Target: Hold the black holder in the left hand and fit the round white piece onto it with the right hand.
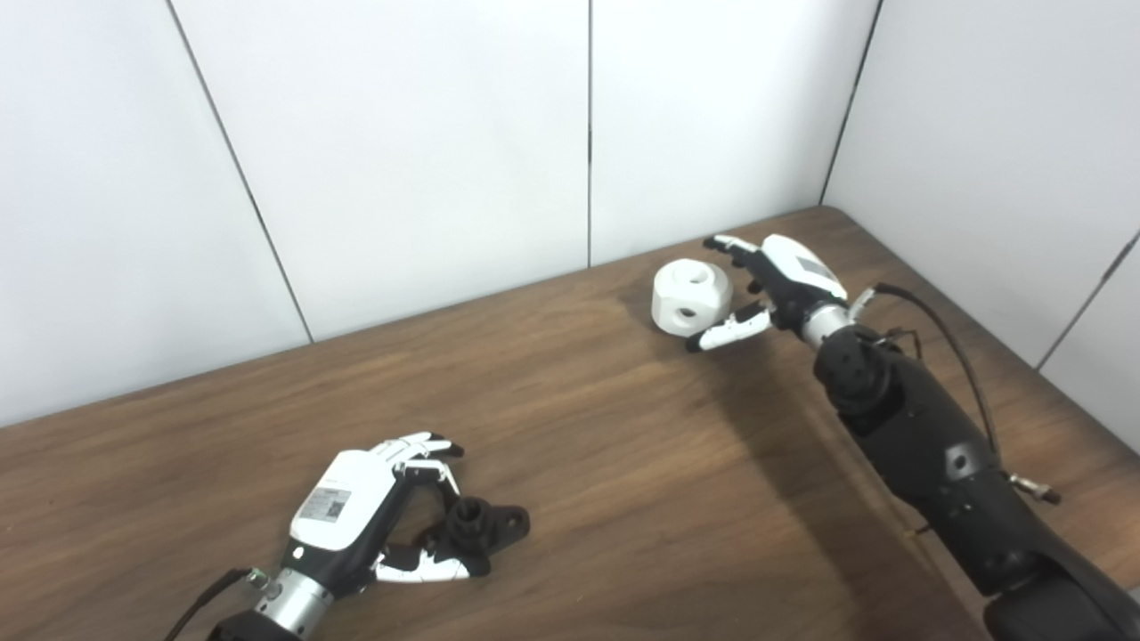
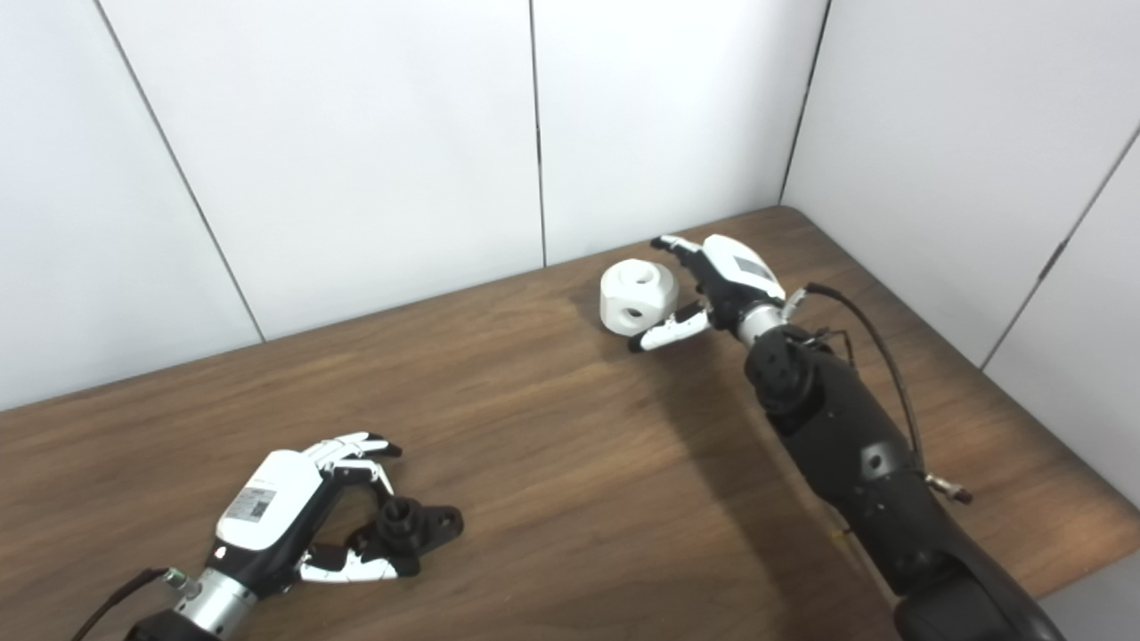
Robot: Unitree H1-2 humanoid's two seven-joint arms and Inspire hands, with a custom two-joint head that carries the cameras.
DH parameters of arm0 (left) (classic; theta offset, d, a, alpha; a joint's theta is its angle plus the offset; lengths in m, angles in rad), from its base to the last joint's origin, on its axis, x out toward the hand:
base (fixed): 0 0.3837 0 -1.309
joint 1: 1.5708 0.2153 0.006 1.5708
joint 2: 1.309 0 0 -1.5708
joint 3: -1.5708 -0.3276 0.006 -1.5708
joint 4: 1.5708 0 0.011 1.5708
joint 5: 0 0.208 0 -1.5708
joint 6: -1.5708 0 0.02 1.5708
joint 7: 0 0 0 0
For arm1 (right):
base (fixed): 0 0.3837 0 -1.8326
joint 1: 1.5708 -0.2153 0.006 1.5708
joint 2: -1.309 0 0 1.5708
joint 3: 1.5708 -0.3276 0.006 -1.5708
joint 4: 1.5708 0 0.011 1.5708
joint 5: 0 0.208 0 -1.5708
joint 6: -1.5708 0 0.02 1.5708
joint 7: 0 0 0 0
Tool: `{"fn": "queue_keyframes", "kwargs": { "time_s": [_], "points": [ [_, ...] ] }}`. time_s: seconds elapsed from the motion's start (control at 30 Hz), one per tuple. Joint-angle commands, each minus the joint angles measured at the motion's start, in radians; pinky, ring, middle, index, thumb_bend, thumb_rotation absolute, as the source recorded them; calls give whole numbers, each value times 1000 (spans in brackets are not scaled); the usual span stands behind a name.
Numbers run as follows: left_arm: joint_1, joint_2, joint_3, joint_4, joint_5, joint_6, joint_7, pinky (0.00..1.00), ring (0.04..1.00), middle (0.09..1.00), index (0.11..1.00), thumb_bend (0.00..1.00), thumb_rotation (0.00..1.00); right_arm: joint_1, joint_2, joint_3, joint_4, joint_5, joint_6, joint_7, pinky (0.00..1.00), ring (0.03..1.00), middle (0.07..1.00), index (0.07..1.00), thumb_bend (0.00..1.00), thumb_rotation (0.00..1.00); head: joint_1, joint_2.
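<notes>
The black holder (image 1: 481,525) lies flat on the wooden table (image 1: 570,445) near the front left, its round socket pointing up. My left hand (image 1: 374,512) is partly closed around it, fingers above and thumb below, and contact is not clear. The round white piece (image 1: 690,296), with holes in its sides, stands on the table at the back right. My right hand (image 1: 766,285) is open just to its right, fingers behind it and thumb in front, cupping it without a clear grip.
White wall panels (image 1: 570,133) close off the table's back and right side. The table's right edge (image 2: 1095,525) runs close beside my right arm (image 1: 935,454).
</notes>
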Motion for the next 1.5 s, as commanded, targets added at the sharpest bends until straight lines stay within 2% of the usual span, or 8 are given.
{"fn": "queue_keyframes", "kwargs": {
  "time_s": [0.0, 0.37, 0.83, 1.07, 1.13, 1.17, 1.27, 1.47],
  "points": [
    [98, 67, -23, 92, 70, 74, -67, 778, 839, 791, 482, 525, 55, -56, -11, 0, -12, -16, -7, -33, 703, 860, 911, 867, 1000, 404, -1, 2],
    [105, 65, -19, 88, 59, 75, -74, 786, 841, 795, 481, 525, 55, -84, 0, 26, 65, -12, -46, -66, 712, 867, 904, 843, 1000, 401, 5, 7],
    [110, 62, -18, 99, 61, 63, -50, 789, 841, 792, 481, 525, 55, -91, 29, 22, 98, 0, -45, -136, 667, 840, 888, 823, 981, 375, 7, 15],
    [107, 61, -19, 114, 61, 53, -38, 784, 840, 790, 480, 525, 55, -91, 81, -6, 120, -19, -57, -303, 598, 748, 778, 616, 845, 232, 11, 18],
    [106, 59, -18, 121, 62, 50, -26, 777, 835, 786, 481, 525, 55, -91, 94, -10, 131, -27, -70, -356, 599, 735, 742, 513, 590, 162, 11, 19],
    [105, 59, -16, 120, 59, 49, -28, 776, 834, 786, 481, 525, 55, -93, 98, -7, 140, -41, -73, -388, 595, 725, 727, 498, 556, 152, 13, 19],
    [105, 60, -14, 115, 58, 49, -28, 781, 837, 787, 481, 525, 54, -99, 110, 0, 148, -64, -61, -434, 625, 715, 693, 482, 523, 141, 14, 19],
    [104, 58, -15, 113, 63, 52, -24, 781, 836, 787, 481, 525, 55, -103, 130, -1, 159, -70, -51, -462, 581, 692, 680, 480, 520, 141, 16, 20]
  ]
}}
